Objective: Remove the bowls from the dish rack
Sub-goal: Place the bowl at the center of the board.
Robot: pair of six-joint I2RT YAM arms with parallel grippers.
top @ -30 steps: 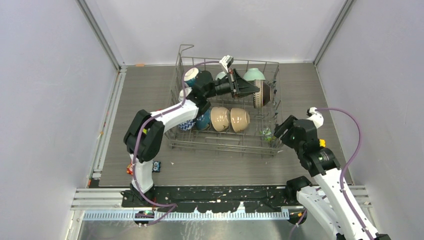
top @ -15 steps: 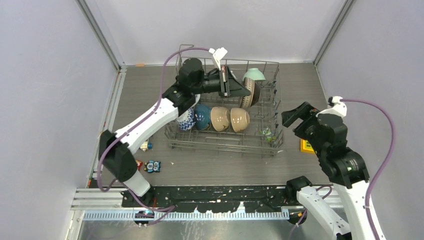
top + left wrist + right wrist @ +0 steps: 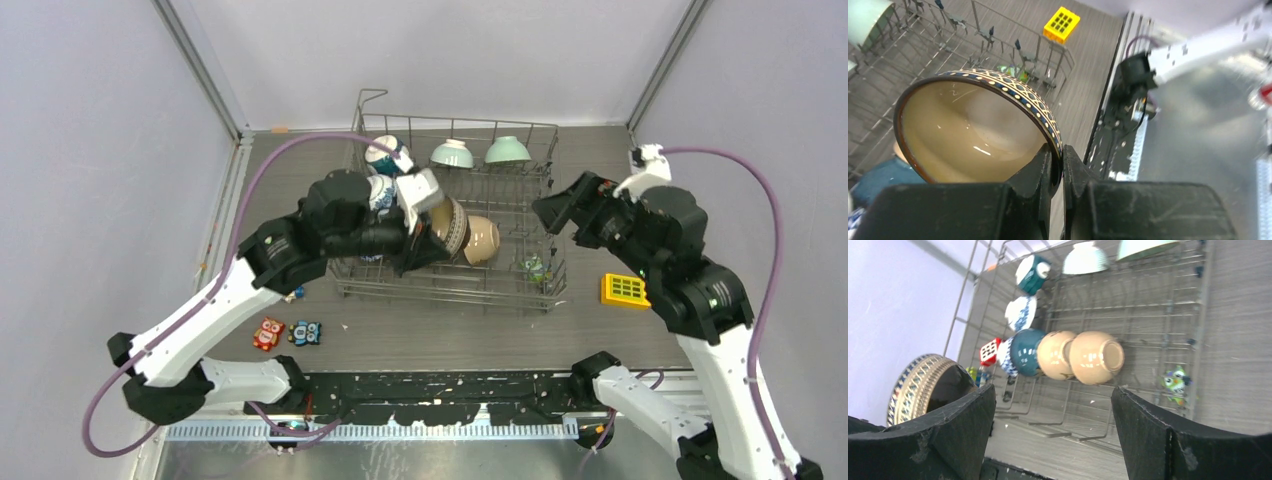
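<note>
The left gripper (image 3: 1057,155) is pinched shut on the rim of the brown bowl (image 3: 450,225). A second ago that bowl was already in the air over the right part of the dish rack (image 3: 445,288). Now it is still lifted up and hangs over the middle of the rack. So one bowl is out of its slot, but it is not yet set down on the table. The right gripper (image 3: 565,205) has swung up over the rack's right side. Its fingers are wide apart and hold nothing. More bowls wait inside, like the pale green bowl (image 3: 452,153) at the far side.
</note>
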